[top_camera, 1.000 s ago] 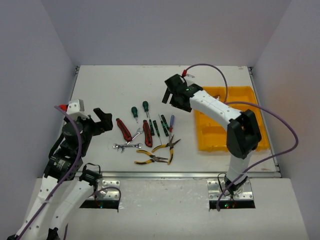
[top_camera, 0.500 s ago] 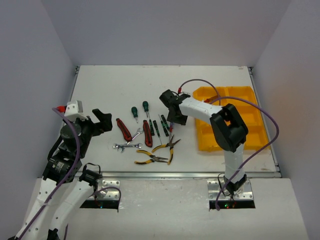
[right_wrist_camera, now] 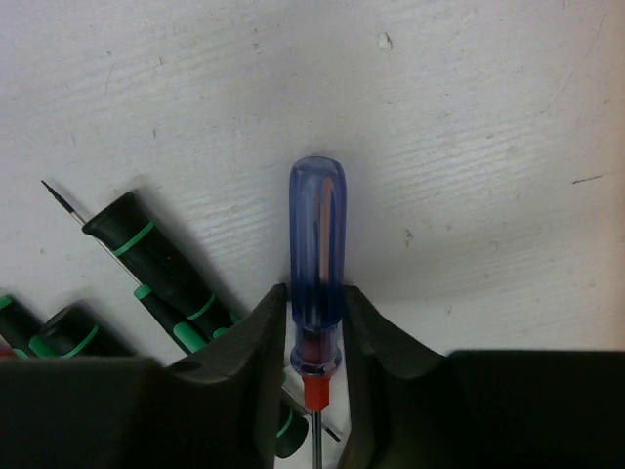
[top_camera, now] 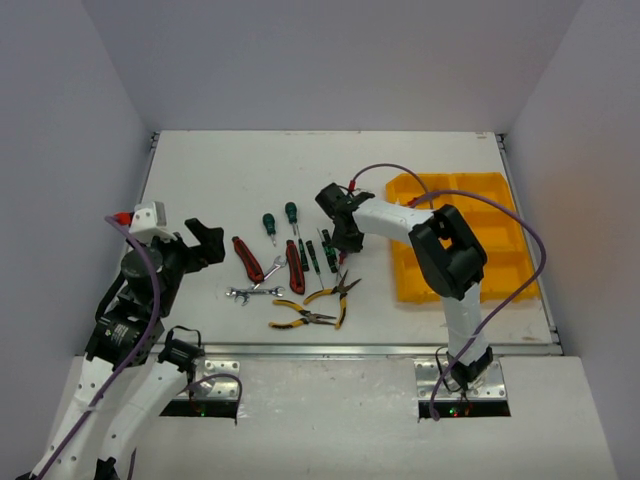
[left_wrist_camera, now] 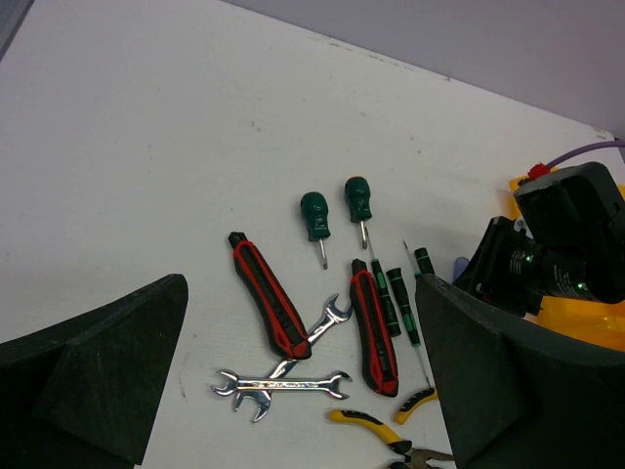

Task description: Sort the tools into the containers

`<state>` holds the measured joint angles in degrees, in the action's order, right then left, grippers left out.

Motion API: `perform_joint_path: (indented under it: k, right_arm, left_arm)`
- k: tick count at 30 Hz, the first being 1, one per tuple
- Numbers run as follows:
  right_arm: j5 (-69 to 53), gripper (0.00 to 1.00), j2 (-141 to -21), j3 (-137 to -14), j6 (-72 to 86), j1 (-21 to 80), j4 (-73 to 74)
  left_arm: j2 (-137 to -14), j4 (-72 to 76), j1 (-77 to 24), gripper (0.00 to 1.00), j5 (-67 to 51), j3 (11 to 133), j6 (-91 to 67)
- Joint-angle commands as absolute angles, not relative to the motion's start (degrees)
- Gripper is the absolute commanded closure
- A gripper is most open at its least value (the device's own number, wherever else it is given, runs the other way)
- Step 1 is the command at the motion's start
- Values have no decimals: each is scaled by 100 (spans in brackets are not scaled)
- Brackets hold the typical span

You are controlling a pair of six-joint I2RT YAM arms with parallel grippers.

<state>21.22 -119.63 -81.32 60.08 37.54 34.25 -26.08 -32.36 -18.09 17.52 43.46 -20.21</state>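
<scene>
at the near left, the left gripper [top_camera: 206,242] hangs over the table [top_camera: 220,170] with its 2 fingers [left_wrist_camera: 98,371] spread wide apart and nothing between them. the tools lie just to its right.

nearest in the pile are 2 yellow-handled pliers [top_camera: 300,318], one lying across, the other [top_camera: 338,293] angled up to its right. just beyond them 2 silver wrenches [left_wrist_camera: 283,384] cross each other, the upper one [left_wrist_camera: 322,327] slanting between 2 red-handled cutters [left_wrist_camera: 266,293] that lie roughly side by side. a few slim black-and-green screwdrivers [left_wrist_camera: 389,293] lie beside the right cutter [left_wrist_camera: 374,327], and 2 stubby green-handled screwdrivers [left_wrist_camera: 314,215] sit just past the cutters, tips pointing toward the arms.

at the right edge of the pile the right gripper [top_camera: 347,232] points down, its fingers [right_wrist_camera: 254,342] clamped on the blue screwdriver [right_wrist_camera: 316,234] low on the clear handle, near its red collar. whether the screwdriver is off the table cannot be told.

right of it, apart from the pile, sits the yellow tray [top_camera: 450,178], partly hidden by the right arm.
</scene>
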Motion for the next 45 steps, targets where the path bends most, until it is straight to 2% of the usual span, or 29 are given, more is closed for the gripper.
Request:
perform_joint_path:
  k: [1, 4, 13, 19, 24, 30, 33, 35, 37, 38, 40, 45]
  right_arm:
    - [2126, 82, -12023, -8041, 6138, 3691, 3340]
    - [2112, 100, -11915, -7911, 6336, 3661, 3346]
    - [1837, 100, -10594, -7835, 6480, 3218, 3357]
    - [1585, 100, -9977, -8192, 6295, 2117, 3384]
    - [1677, 100, -10100, -8539, 6694, 1280, 3695]
    - [1498, 100, -10966, -9558, 6891, 423, 4176]
    - [1477, 100, -11371, -10079, 6882, 306, 4603]
    - [1448, 95, -11450, -10101, 6923, 274, 4696]
    - [1609, 78, -11335, -9903, 7072, 264, 4704]
    - [1685, 76, -11268, -9796, 7134, 264, 4696]
    - [1790, 56, -11108, -9597, 7147, 261, 4553]
    - [1668, 33, -10966, -9653, 6947, 261, 4445]
  left_arm:
    - [-2548, -2979, -1881, 0, 1714, 4342, -2004]
    - [-2505, -2988, -1887, 0, 1725, 4342, -2004]
    - [-2487, -2988, -1893, 0, 1758, 4342, -2013]
    - [-2514, -2997, -1898, 0, 1767, 4342, -2021]
    - [-2514, -3006, -1898, 0, 1788, 4351, -2023]
    - [-2514, -3014, -1898, 0, 1818, 4351, -2030]
    - [-2498, -3015, -1907, 0, 1828, 4344, -2039]
    - [-2496, -3015, -1907, 0, 1828, 4342, -2039]
    - [-2512, -3021, -1907, 0, 1817, 4349, -2039]
    - [-2520, -3017, -1907, 0, 1819, 4351, -2046]
    - [-2516, -3023, -1907, 0, 1828, 4351, -2048]
    - [-2473, -3015, -1907, 0, 1819, 4342, -2048]
